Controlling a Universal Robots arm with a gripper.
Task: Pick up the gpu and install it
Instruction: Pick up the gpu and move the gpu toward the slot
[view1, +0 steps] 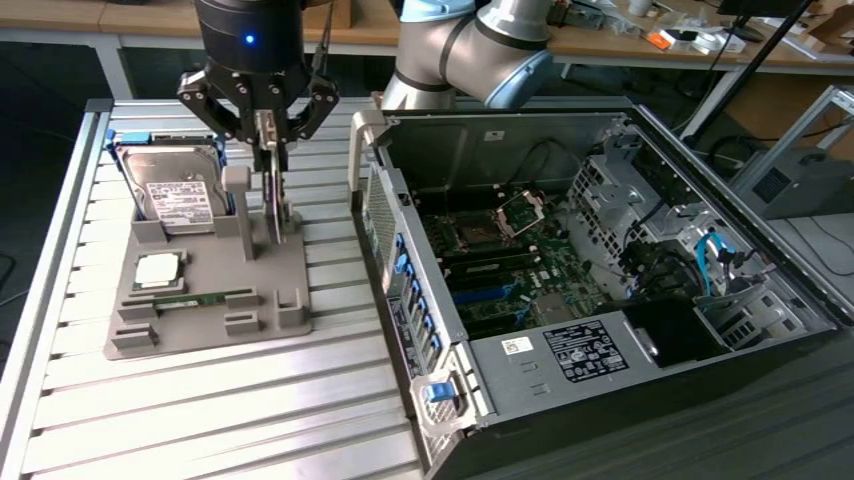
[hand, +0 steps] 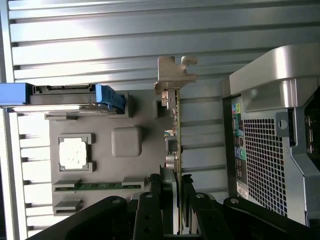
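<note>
Gripper (view1: 271, 128) sits in the upper left of the exterior view, pointing straight down w/ its jaws clamped on the top edge of the gpu (view1: 275, 205). Wrist view agrees: black fingers (hand: 150, 210) sit tight on both sides of the thin card (hand: 176, 130), seen edge-on, metal bracket at its far end.

Gpu stands upright on edge in its slot on the grey parts holder (view1: 200, 330), just right of the hard drive (view1: 176, 190), which also stands in the holder. Cpu (view1: 158, 268) and memory stick (view1: 200, 298) lie flat nearer the frame's lower left.

Progress, as I read it: grasp is made, but the lift isn't. Card's lower edge looks seated in the holder, tho can't rule out a tiny gap. Pc case (view1: 534, 370) lies open at centre-right, motherboard (view1: 494, 260) exposed, no card fitted there that I can see. So carry and install are both left to do.
</note>
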